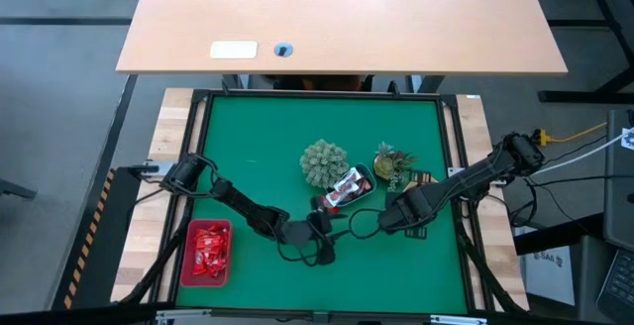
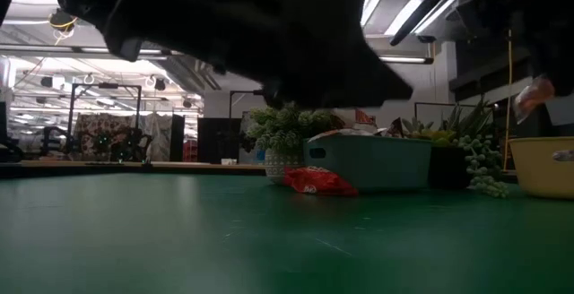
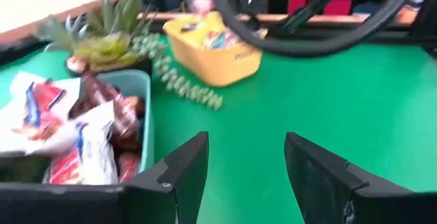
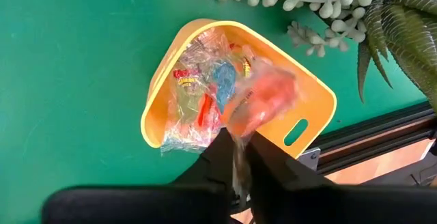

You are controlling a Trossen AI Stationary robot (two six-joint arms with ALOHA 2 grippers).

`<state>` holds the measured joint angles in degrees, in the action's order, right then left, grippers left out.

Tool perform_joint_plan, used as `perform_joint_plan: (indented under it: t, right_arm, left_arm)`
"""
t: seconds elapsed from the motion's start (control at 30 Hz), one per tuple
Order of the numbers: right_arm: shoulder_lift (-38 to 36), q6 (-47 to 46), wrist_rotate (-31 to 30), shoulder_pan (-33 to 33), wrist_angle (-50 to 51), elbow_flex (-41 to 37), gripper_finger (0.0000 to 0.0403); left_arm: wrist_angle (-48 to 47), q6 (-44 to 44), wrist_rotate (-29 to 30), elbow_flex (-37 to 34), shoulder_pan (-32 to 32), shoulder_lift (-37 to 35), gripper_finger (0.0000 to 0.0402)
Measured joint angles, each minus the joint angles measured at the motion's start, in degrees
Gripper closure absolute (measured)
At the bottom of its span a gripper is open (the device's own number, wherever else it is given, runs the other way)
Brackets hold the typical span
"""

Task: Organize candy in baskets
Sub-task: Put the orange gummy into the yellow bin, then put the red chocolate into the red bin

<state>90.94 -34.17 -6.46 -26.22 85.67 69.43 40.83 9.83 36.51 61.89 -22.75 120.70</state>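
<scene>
The yellow basket (image 4: 239,80) is partly filled with clear-wrapped candy (image 4: 198,94), and the right gripper (image 4: 240,157) pinches an orange-pink sweet (image 4: 263,98) right above it. The blue basket (image 3: 136,101) holds red and white packs (piled high). The red basket (image 1: 208,253) sits near the table's front-left edge. The left gripper (image 3: 242,176) gapes over bare green mat (image 3: 341,87).

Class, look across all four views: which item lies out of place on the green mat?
One red candy lies loose on the green mat, just in front of the pale blue basket rather than inside it. In the yellow basket, one clear wrapper spills over the rim.
</scene>
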Motion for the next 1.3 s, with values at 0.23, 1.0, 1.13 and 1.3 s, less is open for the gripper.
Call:
perform_joint_plan:
  t: [0.23,1.0,1.13,1.3]
  right_arm:
    - [0.0,0.0,0.0,0.0,0.0,0.0,0.0289]
    - [0.0,0.0,-0.1,0.0,-0.3,0.0,0.0224]
    - [0.0,0.0,-0.1,0.0,-0.6,0.0,0.0224]
    - [0.0,0.0,-0.1,0.0,-0.7,0.0,0.0224]
  left_arm:
    - [-6.2,7.7,0.6,0.0,-0.3,0.0,0.0217]
    - [-34.6,-7.7,1.7,0.0,1.4,-7.5,0.0217]
    - [-36.6,-9.0,1.2,0.0,3.1,-7.4,0.0217]
    - [-36.9,-9.0,-4.3,0.0,6.0,-7.4,0.0217]
